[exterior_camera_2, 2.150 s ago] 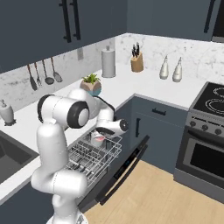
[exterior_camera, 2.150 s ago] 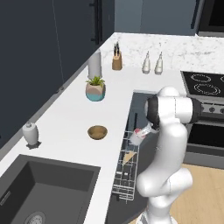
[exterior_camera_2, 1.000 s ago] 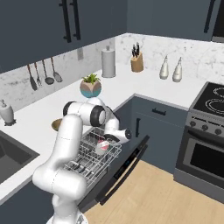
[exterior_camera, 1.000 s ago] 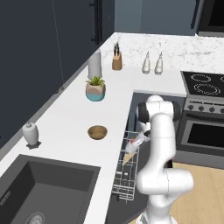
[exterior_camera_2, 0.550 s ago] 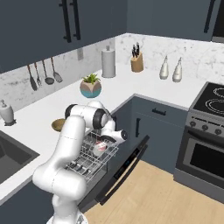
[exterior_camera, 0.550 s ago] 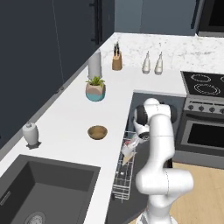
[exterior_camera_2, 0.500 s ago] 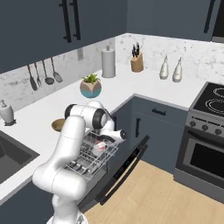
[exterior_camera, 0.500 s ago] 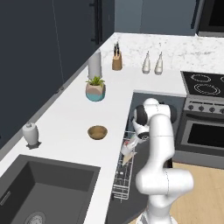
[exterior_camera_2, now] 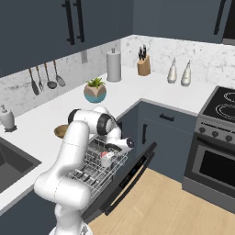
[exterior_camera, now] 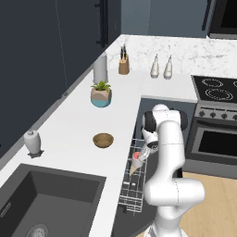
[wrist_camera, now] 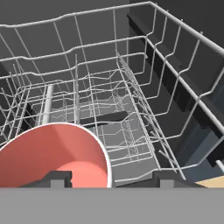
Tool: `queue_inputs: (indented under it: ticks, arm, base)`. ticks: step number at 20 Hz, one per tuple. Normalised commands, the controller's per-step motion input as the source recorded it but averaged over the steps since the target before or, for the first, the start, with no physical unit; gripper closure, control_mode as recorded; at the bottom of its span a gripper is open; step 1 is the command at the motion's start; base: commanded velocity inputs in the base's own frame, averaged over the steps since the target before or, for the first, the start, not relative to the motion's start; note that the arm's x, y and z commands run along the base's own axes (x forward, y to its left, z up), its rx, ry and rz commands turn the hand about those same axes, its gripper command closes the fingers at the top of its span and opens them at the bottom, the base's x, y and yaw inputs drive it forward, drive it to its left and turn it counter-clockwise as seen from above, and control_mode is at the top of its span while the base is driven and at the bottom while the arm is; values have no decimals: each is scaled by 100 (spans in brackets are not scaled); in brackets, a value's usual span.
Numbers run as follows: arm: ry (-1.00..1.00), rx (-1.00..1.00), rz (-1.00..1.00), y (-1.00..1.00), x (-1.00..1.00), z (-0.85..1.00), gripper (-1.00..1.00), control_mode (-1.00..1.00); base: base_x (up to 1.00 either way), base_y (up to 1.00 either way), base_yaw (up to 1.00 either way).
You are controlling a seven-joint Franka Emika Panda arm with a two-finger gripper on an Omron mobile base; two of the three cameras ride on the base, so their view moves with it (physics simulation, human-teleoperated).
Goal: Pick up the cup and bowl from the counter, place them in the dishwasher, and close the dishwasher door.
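Now the end effector (wrist_camera: 107, 177) stands parted around the cup (wrist_camera: 54, 155) inside the dishwasher's wire rack (wrist_camera: 144, 100).

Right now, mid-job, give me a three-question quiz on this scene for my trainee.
1. True or false: the bowl is already in the dishwasher.
2. Where is the cup? A) beside the sink B) over the wire rack at the gripper C) on the stove
3. Fill in: the dishwasher door is ____.

Key:
1. False; it sits on the counter.
2. B; in the hand view the cup's red inside shows beside a fingertip.
3. Open, folded down.
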Motion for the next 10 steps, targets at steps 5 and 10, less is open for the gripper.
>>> queue_inputs:
  ticks: [5, 10]
  arm:
    - [-5, 3, 0, -65, -53, 2, -100, -100]
    - [-19, 0, 0, 0, -37, 99, -100, -100]
  base:
    - [0, 0, 0]
    - [0, 0, 0]
